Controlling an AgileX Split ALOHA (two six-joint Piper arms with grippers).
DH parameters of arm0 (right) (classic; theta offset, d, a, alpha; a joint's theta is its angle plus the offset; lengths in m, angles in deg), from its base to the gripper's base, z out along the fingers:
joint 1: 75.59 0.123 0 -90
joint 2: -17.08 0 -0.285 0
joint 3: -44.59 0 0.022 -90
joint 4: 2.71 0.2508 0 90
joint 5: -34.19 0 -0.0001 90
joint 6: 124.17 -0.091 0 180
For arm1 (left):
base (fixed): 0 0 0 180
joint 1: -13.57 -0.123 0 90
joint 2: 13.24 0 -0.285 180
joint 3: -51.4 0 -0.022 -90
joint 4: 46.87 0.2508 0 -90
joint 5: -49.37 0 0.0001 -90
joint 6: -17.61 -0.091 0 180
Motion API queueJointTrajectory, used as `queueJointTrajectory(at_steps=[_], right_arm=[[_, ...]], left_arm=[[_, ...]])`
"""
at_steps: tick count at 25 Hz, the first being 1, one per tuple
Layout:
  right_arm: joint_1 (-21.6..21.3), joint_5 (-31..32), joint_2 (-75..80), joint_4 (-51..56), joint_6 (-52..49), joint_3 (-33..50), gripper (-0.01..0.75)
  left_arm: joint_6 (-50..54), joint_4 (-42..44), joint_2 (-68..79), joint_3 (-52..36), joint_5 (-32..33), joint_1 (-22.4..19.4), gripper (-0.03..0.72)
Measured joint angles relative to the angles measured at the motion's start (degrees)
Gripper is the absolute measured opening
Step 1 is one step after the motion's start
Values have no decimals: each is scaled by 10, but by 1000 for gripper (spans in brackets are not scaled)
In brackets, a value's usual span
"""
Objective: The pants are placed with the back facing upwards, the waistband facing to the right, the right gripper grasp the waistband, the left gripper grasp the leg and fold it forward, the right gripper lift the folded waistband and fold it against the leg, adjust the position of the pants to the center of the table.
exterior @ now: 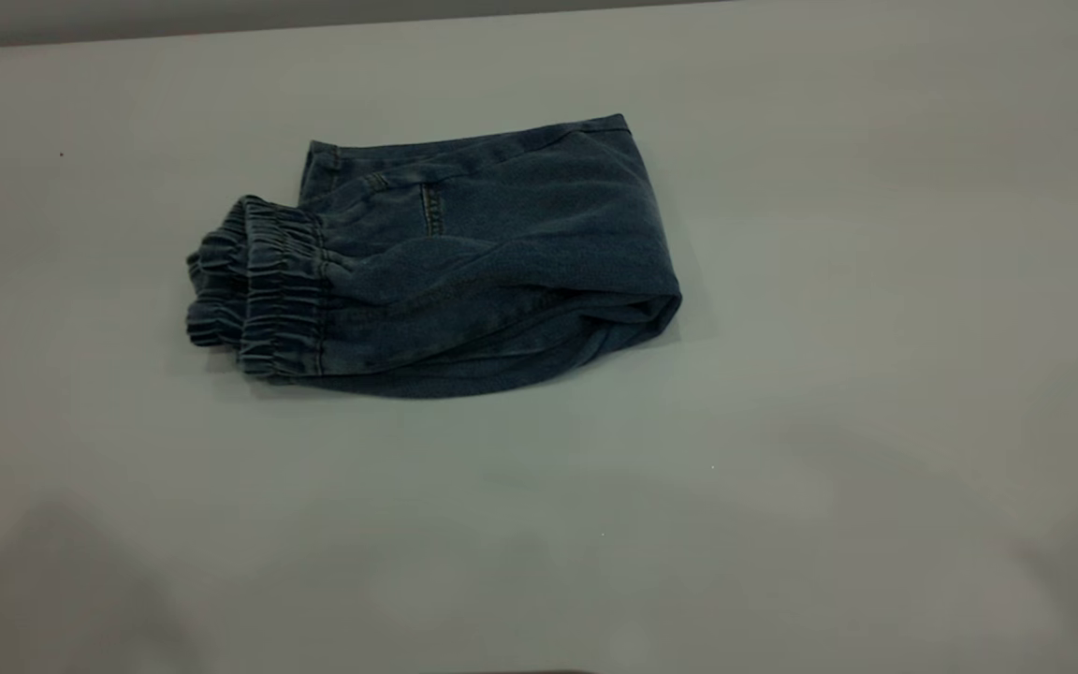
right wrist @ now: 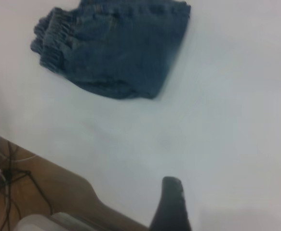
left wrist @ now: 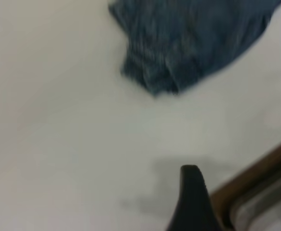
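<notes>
Two arms are out of the exterior view; each wrist view shows just one black fingertip, left gripper (left wrist: 192,202) and right gripper (right wrist: 171,204), so finger state: can't tell. Pants (exterior: 464,253) lie folded on the table (exterior: 876,374), up toward 11 o'clock from centre, waistband (exterior: 263,290) at 9 o'clock. Neither gripper touches them.

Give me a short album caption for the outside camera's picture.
Folded blue denim pants lie on the pale table, gathered waistband at the picture's left, no robot arm in sight.
</notes>
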Motion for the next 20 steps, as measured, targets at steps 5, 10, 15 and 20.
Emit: queueJointTrajectory(at_steps=[5,10,15,20], right_arm=[[0,2,-133,-35,-6,112,506],[0,-2,-251,-77,-34,229,506],[0,-25,-330,-93,-61,319,506],[0,-64,-376,-96,-66,381,506]], left_arm=[[84,0,-72,-121,0,0,463],[156,0,-150,-208,0,0,463],[171,0,-224,-262,0,0,463],[174,5,-283,-307,-9,0,463]])
